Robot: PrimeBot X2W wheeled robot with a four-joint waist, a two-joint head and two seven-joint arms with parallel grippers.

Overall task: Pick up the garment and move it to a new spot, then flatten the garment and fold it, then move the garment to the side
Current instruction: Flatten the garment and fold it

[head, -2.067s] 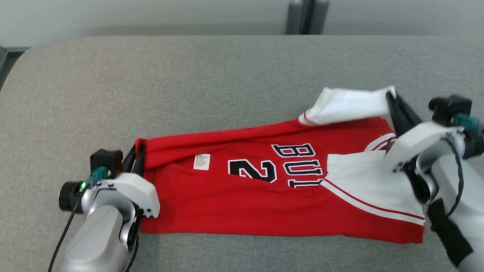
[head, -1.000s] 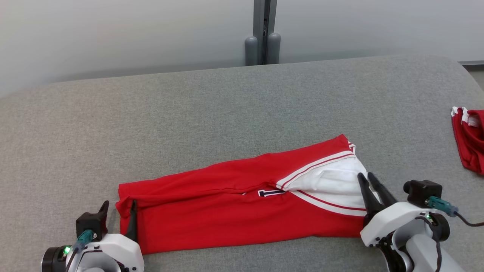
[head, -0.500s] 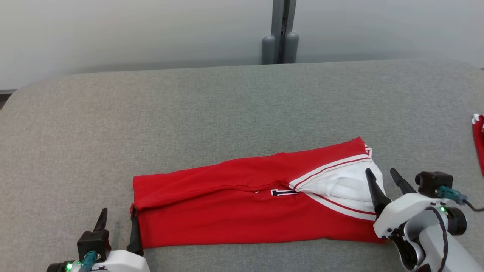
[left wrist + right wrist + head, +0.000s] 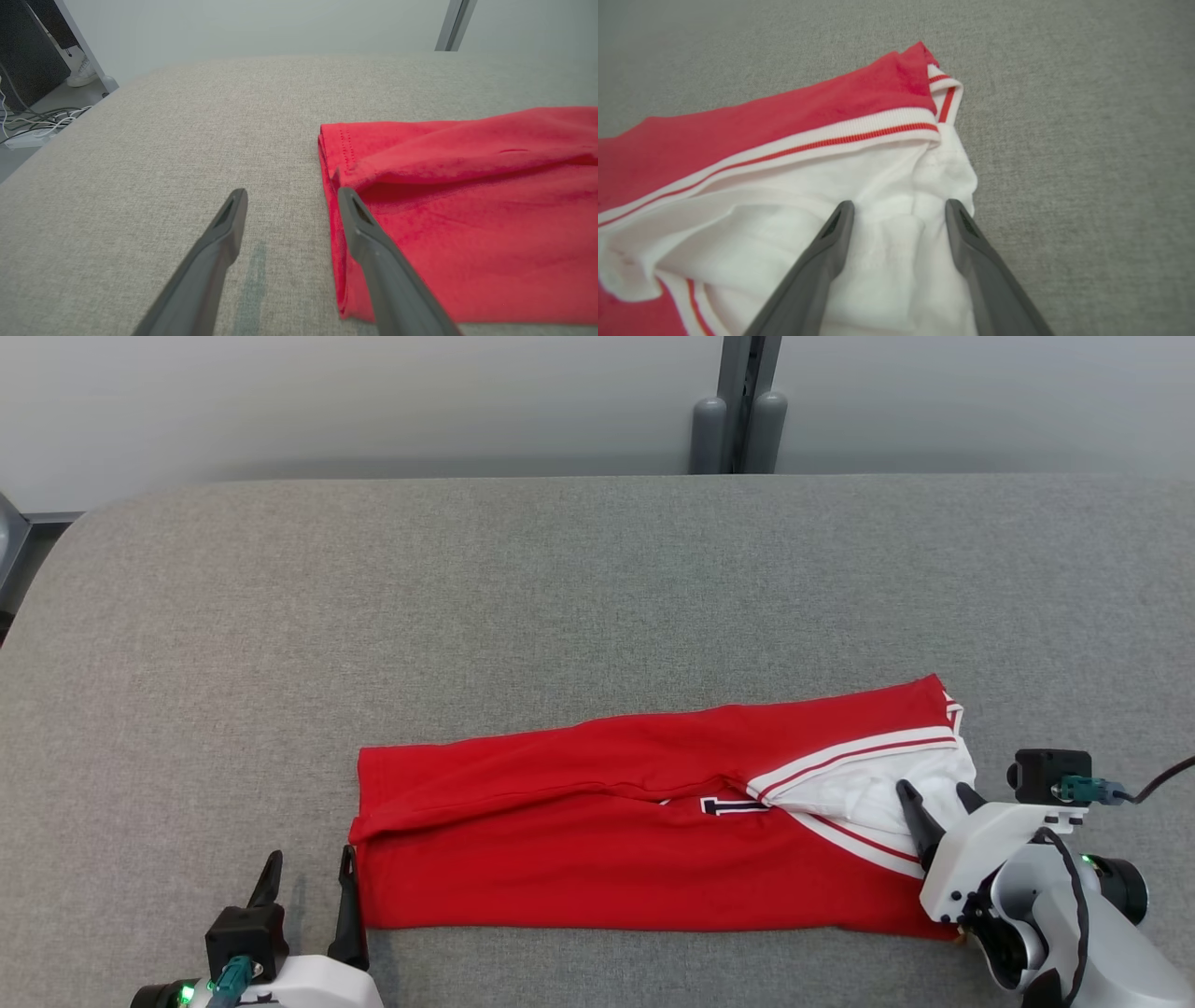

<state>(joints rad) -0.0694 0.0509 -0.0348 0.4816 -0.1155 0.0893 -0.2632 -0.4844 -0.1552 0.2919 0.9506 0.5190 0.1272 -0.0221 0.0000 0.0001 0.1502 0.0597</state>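
The garment (image 4: 597,840) is a red jersey with white, red-striped trim, folded into a long band across the front of the grey table (image 4: 560,597). My left gripper (image 4: 308,868) is open at the band's left end. In the left wrist view the left gripper (image 4: 292,193) has bare table between its fingers, and one finger (image 4: 369,233) lies along the garment (image 4: 467,196) hem. My right gripper (image 4: 934,791) stands open over the white end. In the right wrist view the right gripper (image 4: 900,205) has loose white cloth of the garment (image 4: 784,140) lying under and between its fingers.
A grey post (image 4: 738,429) stands against the pale wall behind the table. The table's rounded left edge drops to a floor with cables (image 4: 37,135) and dark furniture. Bare grey cloth stretches behind and to the left of the garment.
My right gripper has opened and let go of the white end, which now lies on the band. The left gripper has drawn back a little. The head camera has turned.
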